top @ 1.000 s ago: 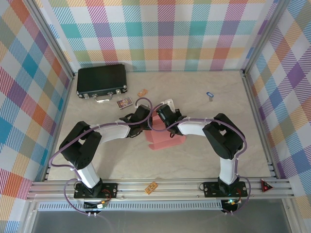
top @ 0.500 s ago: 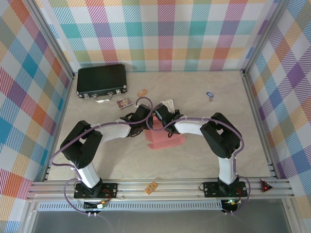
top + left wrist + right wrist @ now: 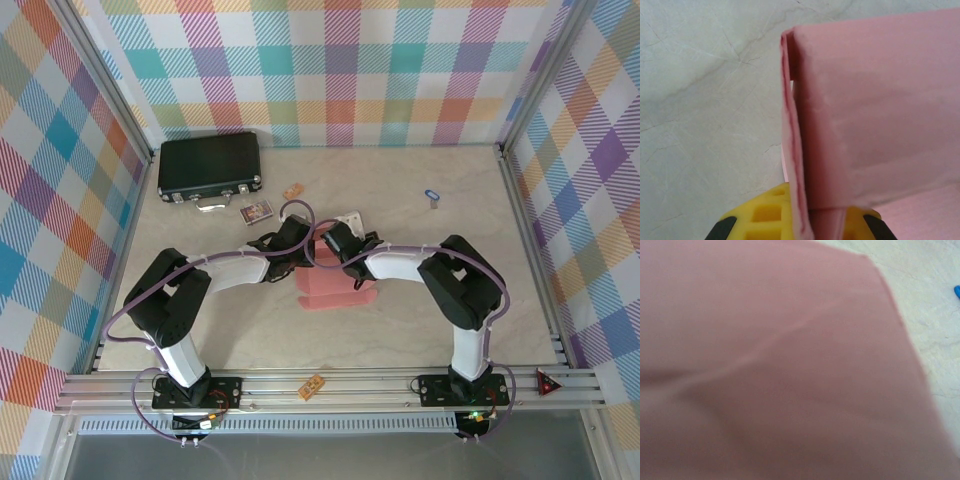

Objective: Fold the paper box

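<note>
**Left hand pinching a flap, right hand's grip unclear**

My left hand is clamped on the paper box. Its yellow pads sit either side of a thin upright flap edge, with a broad pink panel folded over beside it. From above, that left hand points toward the middle of the desk, forearm stretched out low from the left.

My right hand faces it from the other side, the two nearly nose to nose over the far end of the paper box. I cannot tell whether the right one is open or gripping. Its wrist camera gives me blurred pink card up close, with a corner of desk at the right.

Against the earlier frames, the right hand had swung in toward the left half a second ago and has since drawn back a little. The left arm has barely shifted. The box's near edge now lies a bit more level than a second ago.

The box is partly formed and lies on the desk between the arms. The black case is shut at the far left corner, so I cannot see inside. A small picture card lies just in front of the case, and a white piece lies just beyond the right hand.
</note>
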Controlling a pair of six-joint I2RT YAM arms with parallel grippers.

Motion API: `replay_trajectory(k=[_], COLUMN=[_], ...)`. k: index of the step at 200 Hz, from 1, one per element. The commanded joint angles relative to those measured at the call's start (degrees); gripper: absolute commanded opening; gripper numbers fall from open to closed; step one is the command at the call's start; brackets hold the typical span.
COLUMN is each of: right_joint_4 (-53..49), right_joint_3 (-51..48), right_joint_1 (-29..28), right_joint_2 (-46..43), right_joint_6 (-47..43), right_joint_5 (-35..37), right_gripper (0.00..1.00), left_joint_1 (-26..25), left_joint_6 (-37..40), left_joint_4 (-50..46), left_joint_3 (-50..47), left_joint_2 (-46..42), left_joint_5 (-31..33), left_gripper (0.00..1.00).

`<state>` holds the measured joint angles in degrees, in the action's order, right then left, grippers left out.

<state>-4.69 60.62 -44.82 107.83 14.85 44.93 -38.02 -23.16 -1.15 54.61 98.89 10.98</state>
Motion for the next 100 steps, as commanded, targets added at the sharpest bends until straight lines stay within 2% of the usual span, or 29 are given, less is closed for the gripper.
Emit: replay_trajectory(k=[1, 32, 60, 100], right_joint_4=[-0.3, 0.9, 1.9, -5.6], right_joint_3=[-1.1, -2.8, -6.2, -5.7], right_joint_1=[-0.6, -1.4, -2.1, -2.1], right_joint_2=[-2.9, -5.7, -12.5, -23.6], right_joint_6=[-2.2, -4.2, -5.2, -6.8], right_joint_5=[-2.3, -5.7, -8.8, -14.6], right_gripper=[0.57, 0.68, 0.74, 0.76], left_joint_1=[-0.9, -0.9, -0.9, -0.9], left_joint_6=[-1.2, -3.9, -8.1, -15.2], left_joint_4=[-2.0, -3.9, -6.8, -9.1], left_joint_3=[1.1, 2.5, 4.7, 7.8], left_joint_2=[1.2, 2.0, 2.3, 1.7], left_joint_5=[-1.4, -0.3, 0.1, -2.3], left_gripper=[0.0, 0.0, 0.0, 0.0])
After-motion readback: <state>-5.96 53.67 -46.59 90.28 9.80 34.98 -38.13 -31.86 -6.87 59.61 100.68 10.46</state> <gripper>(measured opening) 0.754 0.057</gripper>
